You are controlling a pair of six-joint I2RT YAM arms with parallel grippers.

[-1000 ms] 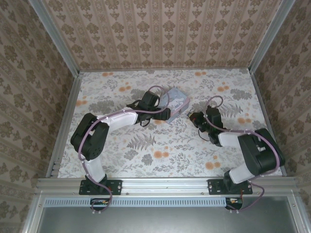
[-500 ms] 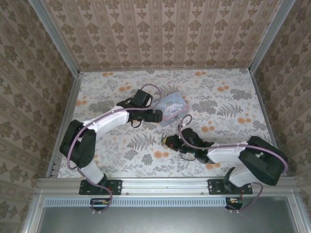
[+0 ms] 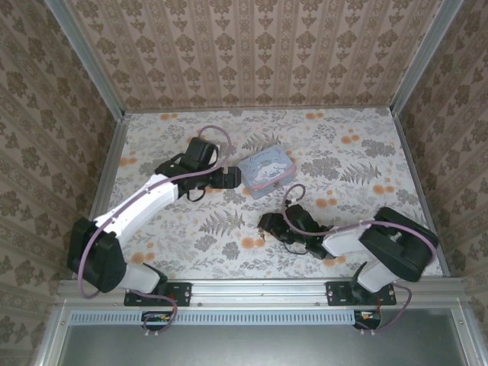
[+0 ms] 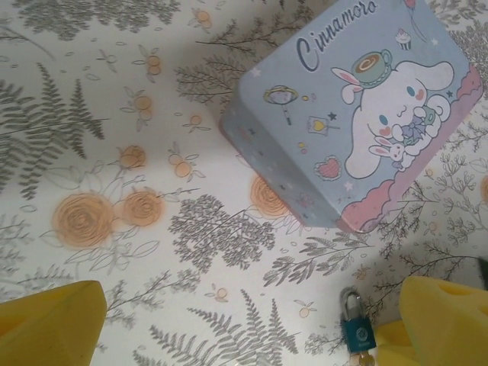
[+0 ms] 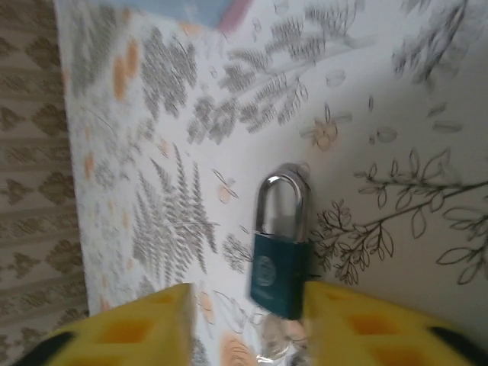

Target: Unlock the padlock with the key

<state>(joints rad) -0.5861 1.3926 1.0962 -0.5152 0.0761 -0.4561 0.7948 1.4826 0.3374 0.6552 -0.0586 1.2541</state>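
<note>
The small teal padlock [image 5: 278, 276] lies flat on the floral table, its metal shackle [image 5: 282, 200] pointing away from my right gripper [image 5: 248, 309]. That gripper is open: the lock's body sits between the yellow fingers [image 5: 133, 328], close against the right-hand one. A blurred silvery key [image 5: 278, 339] sticks out of the lock's base. In the top view the right gripper [image 3: 267, 224] is low at the table's middle. My left gripper [image 3: 231, 177] hangs open just left of the tin. Its view shows the padlock [image 4: 355, 326] by its right finger [image 4: 446, 320].
A light blue cartoon-print tin [image 3: 267, 168] sits on the table behind the padlock, and in the left wrist view the tin [image 4: 351, 114] is upper right. Patterned walls with metal rails [image 3: 99, 198] enclose the table on three sides.
My right arm swung from the back right down to the table's middle, and its jaws went from shut to apart around the padlock. My left arm drew back left, off the tin.
</note>
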